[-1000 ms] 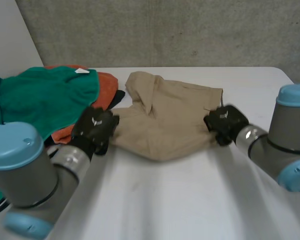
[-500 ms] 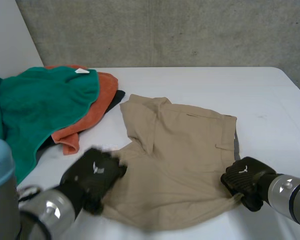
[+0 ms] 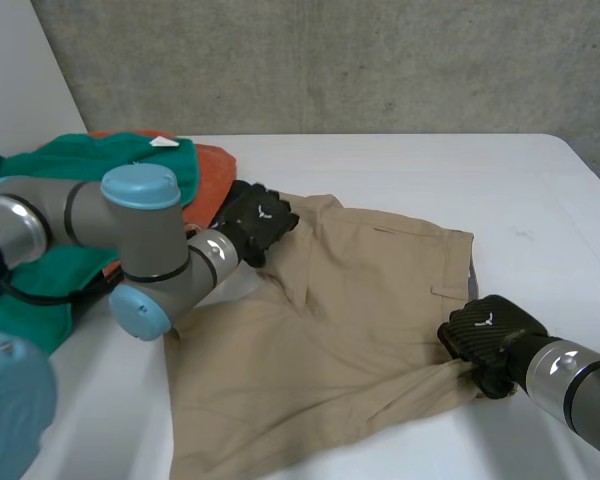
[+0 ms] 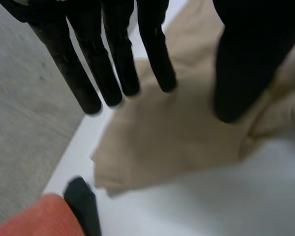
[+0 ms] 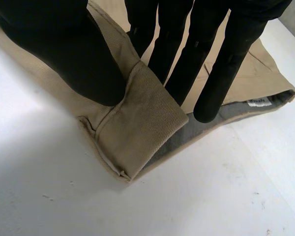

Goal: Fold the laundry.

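Table [image 3: 400, 160], white and smooth, carries all you've got. One pair of beige twill shorts [image 3: 350, 310] lies spread across its middle, grey lining showing at one hem. Two soft cloths are heaped on your left, one green towel [image 3: 70, 155] and one orange towel [image 3: 212, 165], with a single black scrap [image 4: 83, 206] beside them. Your left hand [image 3: 255, 220] sits spread wide at the shorts' far edge. Your right hand [image 3: 485, 335] pinches the near corner, thumb against straight fingers.
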You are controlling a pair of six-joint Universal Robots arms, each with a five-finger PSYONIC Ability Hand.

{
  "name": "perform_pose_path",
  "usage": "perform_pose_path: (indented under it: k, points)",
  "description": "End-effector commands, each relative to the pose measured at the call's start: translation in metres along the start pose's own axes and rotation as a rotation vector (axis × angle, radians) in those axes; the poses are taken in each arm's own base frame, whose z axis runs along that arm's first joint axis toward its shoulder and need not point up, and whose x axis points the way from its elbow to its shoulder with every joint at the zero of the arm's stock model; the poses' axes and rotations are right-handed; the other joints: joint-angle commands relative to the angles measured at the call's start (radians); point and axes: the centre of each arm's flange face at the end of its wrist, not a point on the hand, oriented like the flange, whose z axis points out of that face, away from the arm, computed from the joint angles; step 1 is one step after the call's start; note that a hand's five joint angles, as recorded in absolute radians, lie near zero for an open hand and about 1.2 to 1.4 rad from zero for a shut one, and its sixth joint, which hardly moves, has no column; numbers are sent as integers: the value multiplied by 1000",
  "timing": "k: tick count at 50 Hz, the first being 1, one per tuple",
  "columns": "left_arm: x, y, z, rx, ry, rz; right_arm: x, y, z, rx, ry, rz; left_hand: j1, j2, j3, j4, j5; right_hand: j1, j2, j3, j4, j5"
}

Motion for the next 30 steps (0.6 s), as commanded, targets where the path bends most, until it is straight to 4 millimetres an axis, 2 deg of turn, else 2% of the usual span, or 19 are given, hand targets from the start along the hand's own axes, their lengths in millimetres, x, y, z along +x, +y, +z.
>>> perform_pose_path:
  k: [1,5,7,9,11,17,20,21,22,24,25,28,30]
  points:
    - [-3,28,8,-80,-28,8,2,0,2,10,18,-1,595,644,647,641,644,286,227,204,199,213]
    - [-13,35,-5,-189,-117,-3,3,-2,2,18,24,-5,595,644,647,641,644,286,227,204,199,213]
    - [-25,34,-19,-241,-175,-11,4,-2,2,23,28,-6,595,644,647,641,644,286,227,204,199,213]
    - [-26,35,-27,-263,-177,-16,3,-3,2,25,29,-8,595,644,647,641,644,286,227,204,199,213]
    - [-18,38,-34,-286,-153,-22,2,-3,2,26,26,-9,595,644,647,641,644,286,227,204,199,213]
    - [-18,36,-38,-300,-171,-22,1,-4,3,32,23,-10,595,644,647,641,644,286,227,204,199,213]
    - [-24,20,-34,-224,-203,-19,1,-3,3,31,24,-10,-90,-40,-37,-43,-40,286,227,204,199,213]
    - [-27,12,-33,-184,-215,-20,0,-3,3,32,23,-10,-188,-138,-136,-141,-138,286,227,204,199,213]
    - [-30,-1,-29,-104,-219,-30,0,-3,3,32,23,-9,-189,-139,-136,-142,-139,286,227,204,199,213]
    - [-30,-13,-25,-33,-204,-38,1,-4,3,37,27,-12,-229,-180,-177,-183,-180,286,227,204,199,213]
    - [-33,-22,-20,39,-183,-51,1,-4,3,38,32,-12,-343,-294,-291,-297,-294,286,227,204,199,213]
    - [-29,-21,-11,87,-127,-71,3,-4,4,43,39,-11,-382,-333,-330,-336,-333,286,227,204,199,213]
    - [-16,-11,-1,92,-59,-87,3,-3,4,40,40,-10,-441,-391,-389,-394,-391,286,227,204,199,213]
